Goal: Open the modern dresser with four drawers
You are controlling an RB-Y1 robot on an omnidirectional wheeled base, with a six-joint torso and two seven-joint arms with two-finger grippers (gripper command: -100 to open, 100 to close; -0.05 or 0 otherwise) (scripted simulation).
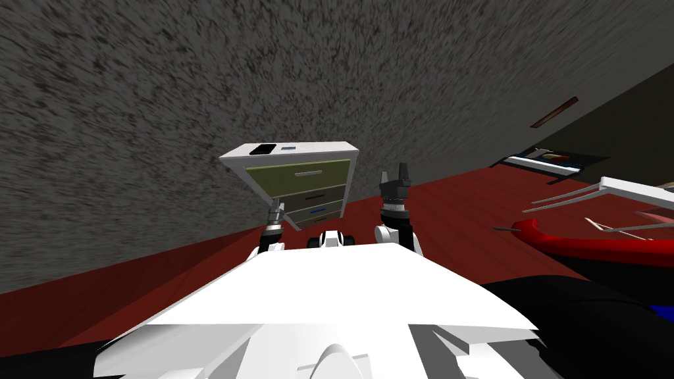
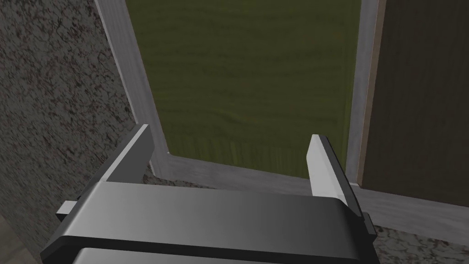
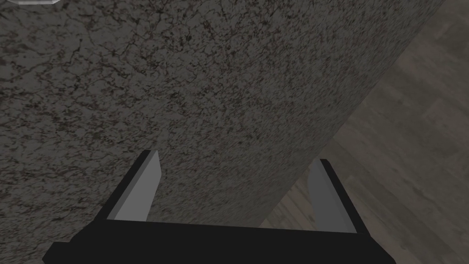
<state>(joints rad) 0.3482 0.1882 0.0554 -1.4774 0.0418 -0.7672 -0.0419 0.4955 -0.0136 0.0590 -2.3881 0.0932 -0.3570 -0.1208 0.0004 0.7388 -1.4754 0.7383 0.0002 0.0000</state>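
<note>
The dresser (image 1: 349,172) has a white frame and stands against the speckled wall, with four drawers stacked in it. The top drawer (image 1: 289,177) is olive with a pale bar handle (image 1: 308,174); below it come a dark brown one (image 1: 319,196), a grey one with a blue handle and a brown one. All look closed. My left gripper (image 1: 276,208) is open at the dresser's left lower side. In the left wrist view its fingers (image 2: 320,160) stand wide before the olive drawer front (image 2: 256,82), near the grey frame (image 2: 133,82). My right gripper (image 1: 394,177) is raised to the right of the dresser, open (image 3: 237,157), facing the wall.
A black object (image 1: 263,149) and a small blue one (image 1: 287,149) lie on the dresser top. The floor is dark red. A red and white piece of furniture (image 1: 579,243) sits at the right, and a low flat item (image 1: 546,161) lies by the far wall.
</note>
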